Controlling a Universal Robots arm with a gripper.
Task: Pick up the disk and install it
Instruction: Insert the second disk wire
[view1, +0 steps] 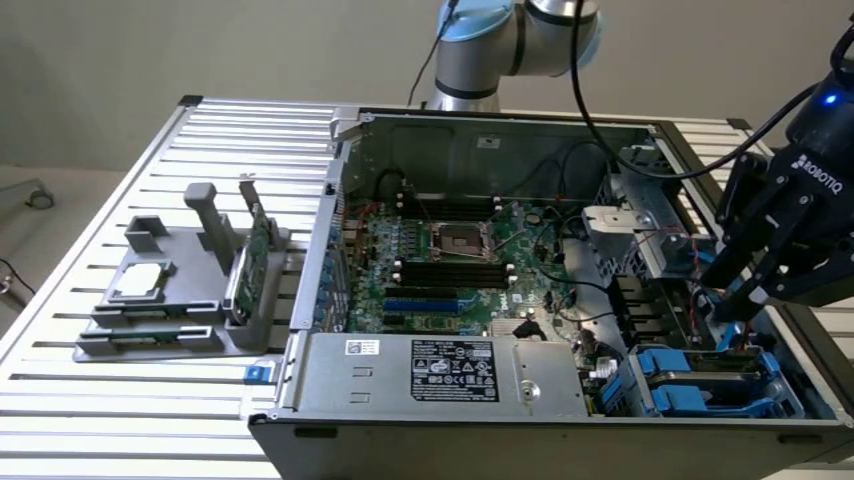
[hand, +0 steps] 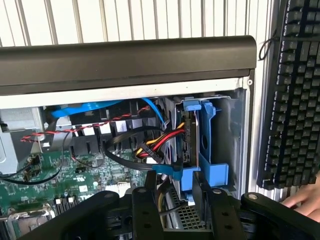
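The disk (hand: 200, 142) stands on edge in the drive bay at a corner of the open computer case (view1: 350, 190), framed by its bright blue carrier. The exterior view shows this blue carrier (view1: 697, 388) low at the right, inside the case. My gripper (hand: 176, 184) hovers just over the carrier's near end, open, with a gap between its black fingers (hand: 150, 200). In the exterior view the gripper (view1: 730, 306) hangs above the bay, apart from the disk.
Red, yellow and black cables (hand: 155, 146) crowd the bay beside the disk. The power supply (view1: 434, 372) and motherboard (view1: 454, 260) fill the case. A grey fixture (view1: 160, 320) at the exterior view's left holds a silver chip (view1: 140, 283) and a green card (view1: 251, 262). A keyboard (hand: 295, 90) and a hand (hand: 305, 197) lie outside the case.
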